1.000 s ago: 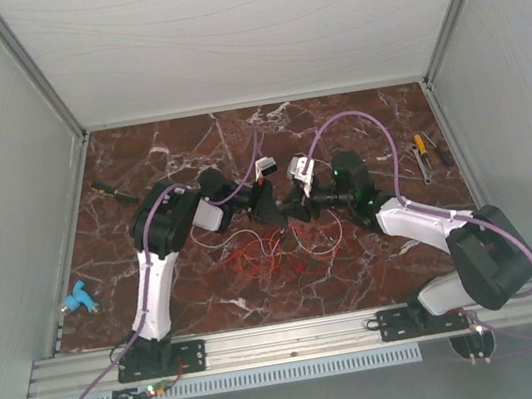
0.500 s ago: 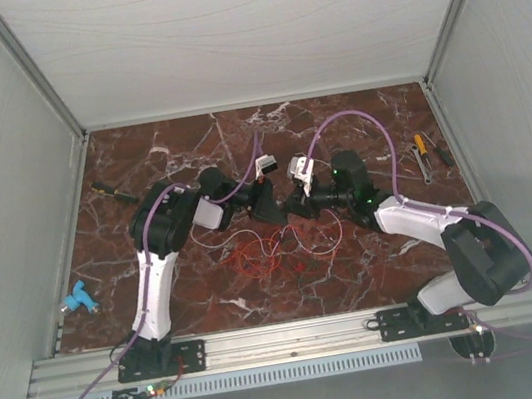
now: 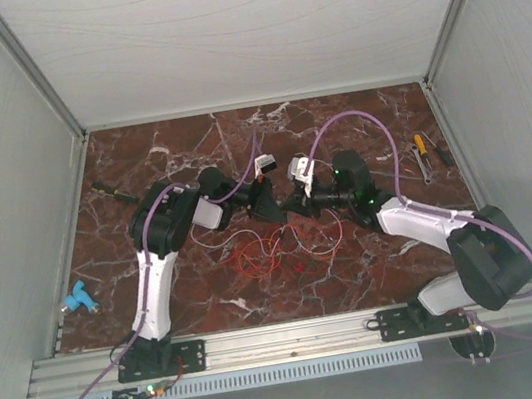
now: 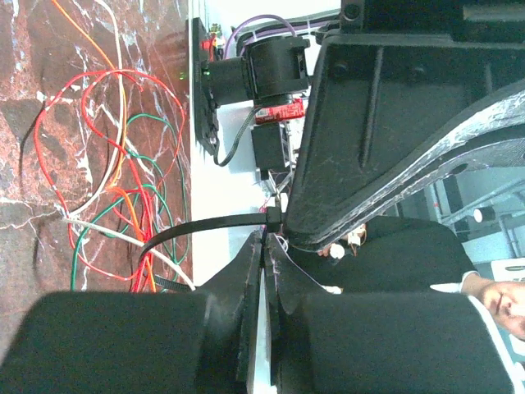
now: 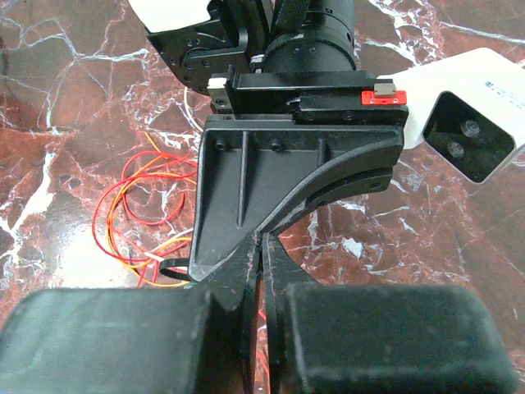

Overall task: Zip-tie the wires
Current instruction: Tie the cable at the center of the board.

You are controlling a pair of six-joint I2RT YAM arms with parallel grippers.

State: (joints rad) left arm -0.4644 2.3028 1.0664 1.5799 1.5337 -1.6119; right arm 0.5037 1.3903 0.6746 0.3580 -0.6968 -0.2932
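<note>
The zip tie is looped around the wires, which lie in loose red, orange, white and green coils on the table between the two arms. The loop is wide and slack, and its head sits right where the two sets of fingertips meet. My left gripper is closed, and from its wrist camera it looks pinched on the tie beside the head. My right gripper is closed too, nose to nose with the left. Whether it has the tail of the tie between its fingers I cannot tell, because the left gripper's body hides that spot. That is my main worry: if the right has closed on nothing, or on a stray red wire, pulling back would either leave the loop slack or drag one strand out of the bundle. Several coils also spread well outside the loop, so cinching could bind only some of them. With the fingertips this close, a small sideways slip could knock the tie out of the left's hold.
</note>
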